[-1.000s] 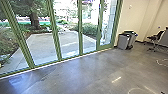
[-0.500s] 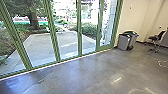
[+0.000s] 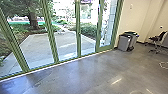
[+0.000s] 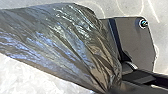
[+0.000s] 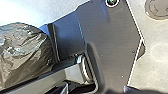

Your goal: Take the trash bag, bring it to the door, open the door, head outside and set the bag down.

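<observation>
The bag (image 4: 62, 42) is nearest, at the left pincer (image 4: 107, 90), on the room side of the glass wall. That pincer is clenched around the bag's gathered neck — the dark plastic runs to it in tight creases and widens away from it. In the right wrist view the bag shows as a rounded, crinkled bulge beside the robot's bar; whether the right pincer (image 5: 63, 88) is clenched or released, I cannot tell.

Between the robot and the glass wall lies the floor (image 3: 82, 75), grey and shiny, with streaks of light on it. A pale loop (image 3: 163, 65) shows on it, well to the right of the glass wall.

The glass wall (image 3: 52, 45) crosses the room at a slant, tall panes in green frames, its right end farther off than its left. Just beside that right end stand two bins (image 3: 123, 43), close together, grey, one with a green top. A dark chair (image 3: 157, 38) is farther right, near the pale wall (image 3: 140, 17).

Beyond the glass wall is a paved patch (image 3: 42, 47) — shrubs (image 3: 87, 30) border it, and a tree (image 3: 32, 15) rises behind.
</observation>
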